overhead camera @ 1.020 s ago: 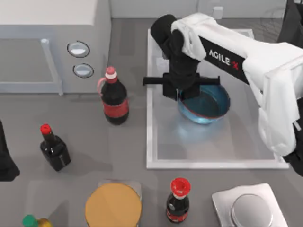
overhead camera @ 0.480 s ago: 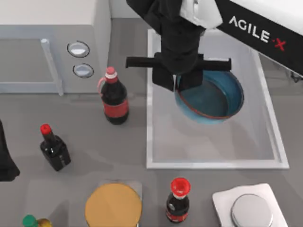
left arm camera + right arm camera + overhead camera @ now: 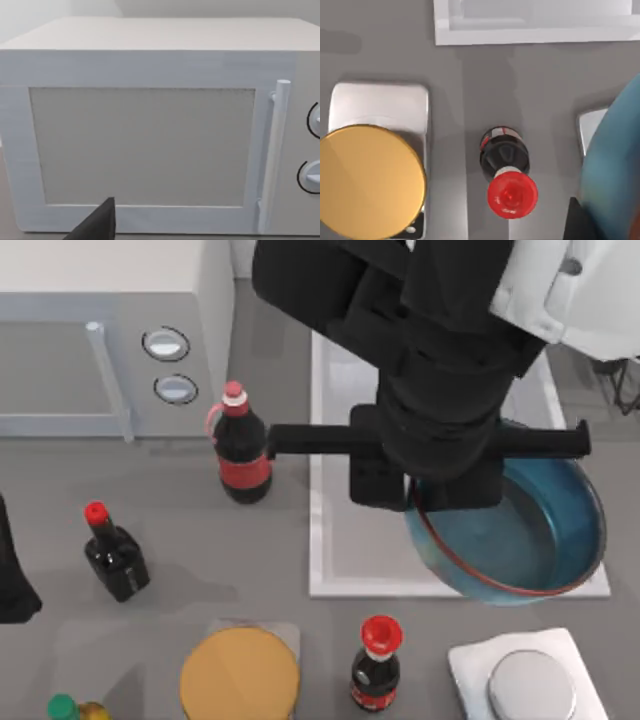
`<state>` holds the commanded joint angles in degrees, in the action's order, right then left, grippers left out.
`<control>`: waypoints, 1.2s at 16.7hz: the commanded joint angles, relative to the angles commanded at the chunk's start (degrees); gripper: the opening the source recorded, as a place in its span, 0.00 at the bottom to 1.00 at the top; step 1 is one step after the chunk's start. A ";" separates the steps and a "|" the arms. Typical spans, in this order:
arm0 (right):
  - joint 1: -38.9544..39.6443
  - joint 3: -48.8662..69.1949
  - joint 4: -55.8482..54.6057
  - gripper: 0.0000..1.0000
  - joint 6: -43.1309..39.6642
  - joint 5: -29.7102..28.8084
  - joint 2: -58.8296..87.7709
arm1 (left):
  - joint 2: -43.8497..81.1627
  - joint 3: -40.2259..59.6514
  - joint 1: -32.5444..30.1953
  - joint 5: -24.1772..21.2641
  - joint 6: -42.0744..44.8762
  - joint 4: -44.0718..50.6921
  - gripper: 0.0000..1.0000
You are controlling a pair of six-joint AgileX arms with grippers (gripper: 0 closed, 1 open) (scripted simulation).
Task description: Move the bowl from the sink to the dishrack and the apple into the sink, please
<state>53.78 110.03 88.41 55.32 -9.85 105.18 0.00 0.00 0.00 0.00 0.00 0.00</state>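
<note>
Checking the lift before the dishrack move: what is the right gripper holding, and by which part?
The right gripper holds the bowl by its rim, on the top view's left side.

A grey table (image 3: 180, 530) fills the scene under even, soft light. At its far left stands a white microwave (image 3: 110, 330) with a vertical door handle (image 3: 274, 155) and two round dials (image 3: 166, 344). Behind the microwave a pale wall (image 3: 200, 7) shows.
</note>
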 joint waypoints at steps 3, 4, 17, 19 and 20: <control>2.60 -2.48 1.68 0.00 1.62 0.01 -4.10 | 0.00 0.00 0.00 0.00 0.00 0.00 1.00; 2.79 -2.66 1.80 0.00 1.74 0.02 -4.41 | 0.00 0.00 0.00 0.00 0.00 0.00 1.00; -18.86 -7.30 -18.53 0.00 -14.58 10.43 -9.61 | 0.00 0.00 0.00 0.00 0.00 0.00 1.00; -29.34 -8.93 -28.83 0.00 -20.34 13.70 -11.18 | 0.00 0.00 0.00 0.00 0.00 0.00 1.00; -34.99 -9.97 -34.58 0.00 -23.15 15.32 -12.01 | 0.00 0.00 0.00 0.00 0.00 0.00 1.00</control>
<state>18.79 100.06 53.83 32.17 5.47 93.18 0.00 0.00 0.00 0.00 0.00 0.00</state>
